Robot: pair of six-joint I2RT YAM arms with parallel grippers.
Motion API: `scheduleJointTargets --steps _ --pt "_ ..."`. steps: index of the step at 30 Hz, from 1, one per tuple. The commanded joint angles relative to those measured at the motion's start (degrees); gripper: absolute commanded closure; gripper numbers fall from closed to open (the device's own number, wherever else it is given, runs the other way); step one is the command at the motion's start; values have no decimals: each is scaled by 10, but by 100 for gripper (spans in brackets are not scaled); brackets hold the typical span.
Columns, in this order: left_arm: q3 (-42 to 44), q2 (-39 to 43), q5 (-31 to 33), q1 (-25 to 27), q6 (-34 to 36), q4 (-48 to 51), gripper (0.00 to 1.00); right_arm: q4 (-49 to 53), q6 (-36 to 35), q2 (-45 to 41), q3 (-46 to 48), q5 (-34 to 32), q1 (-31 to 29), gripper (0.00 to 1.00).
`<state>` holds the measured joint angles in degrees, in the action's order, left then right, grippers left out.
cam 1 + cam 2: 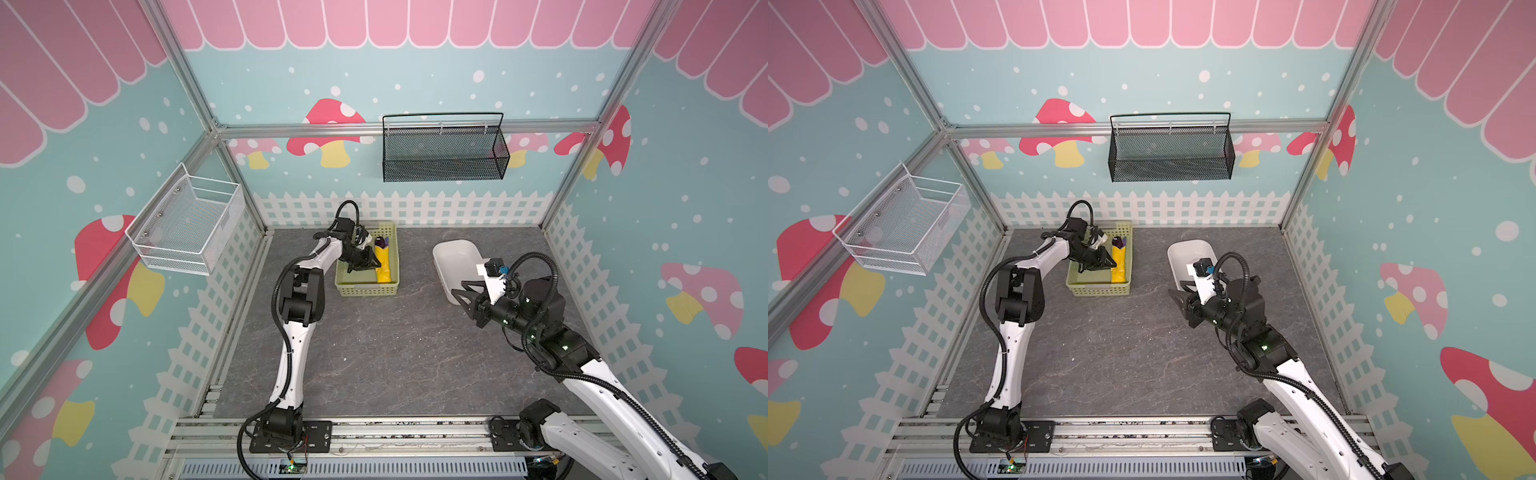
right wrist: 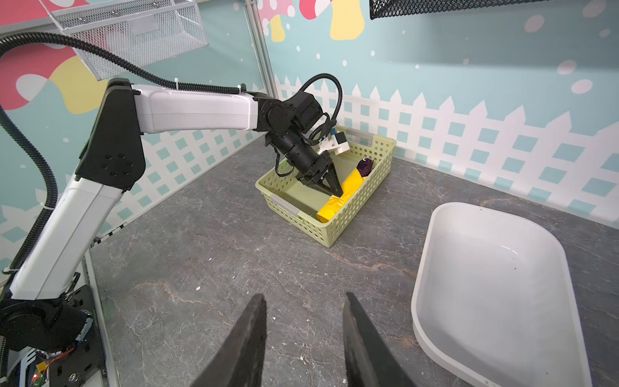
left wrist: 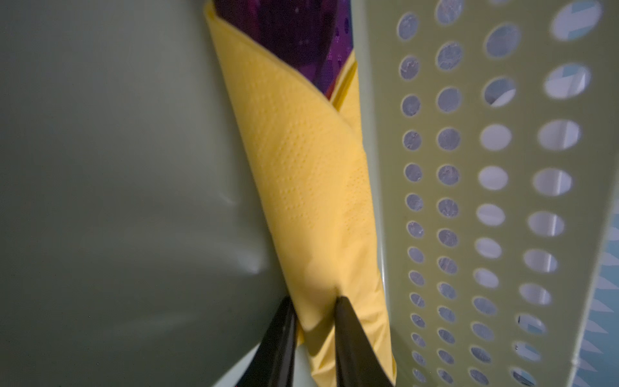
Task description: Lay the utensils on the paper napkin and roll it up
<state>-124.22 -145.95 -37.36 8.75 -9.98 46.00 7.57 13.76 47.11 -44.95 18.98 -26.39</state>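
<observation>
Paper napkin [image 3: 301, 167] is rolled around the utensils [image 3: 301, 30], purple heads poking out. It lies in the green basket [image 1: 365, 291], along its right wall. Your left gripper [image 3: 313, 301]: jaws straddle part of the roll, touching it; clamped or loosed, cannot tell. Your right gripper [image 2: 304, 298]: jaws parted, above the bench [image 2: 201, 251].

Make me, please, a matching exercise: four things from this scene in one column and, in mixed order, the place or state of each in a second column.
Things:
1. paper napkin
2. white tub
3. black mesh basket
4. right gripper

Places or states:
a. hangs on the back wall
b. open, holding nothing
c. rolled around the utensils, lying in the green basket
d. stands on the table, nothing in it

Pairs: 1-c; 2-d; 3-a; 4-b.
</observation>
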Motion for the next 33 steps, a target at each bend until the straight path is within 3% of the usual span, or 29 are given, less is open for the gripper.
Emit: scheduleJointTargets --steps 1,14,19,21,23,28,33 --pt "-4 4 45 0 0 20 71 5 -5 -8 2 1 3 60" --pt "4 104 83 4 -8 9 53 45 -46 6 -35 -56 8 59" --pt "49 175 109 5 -7 -7 28 54 -71 36 -47 -107 18 55" --pt "85 215 125 5 -7 -20 0 58 -79 53 -49 -133 25 51" --pt "139 264 148 6 -7 -42 0 62 -89 72 -52 -163 35 44" --pt "306 404 213 5 5 -117 0 55 -99 113 -34 -232 68 2" --pt "495 550 334 5 9 -217 0 -7 -83 120 10 -260 119 1"
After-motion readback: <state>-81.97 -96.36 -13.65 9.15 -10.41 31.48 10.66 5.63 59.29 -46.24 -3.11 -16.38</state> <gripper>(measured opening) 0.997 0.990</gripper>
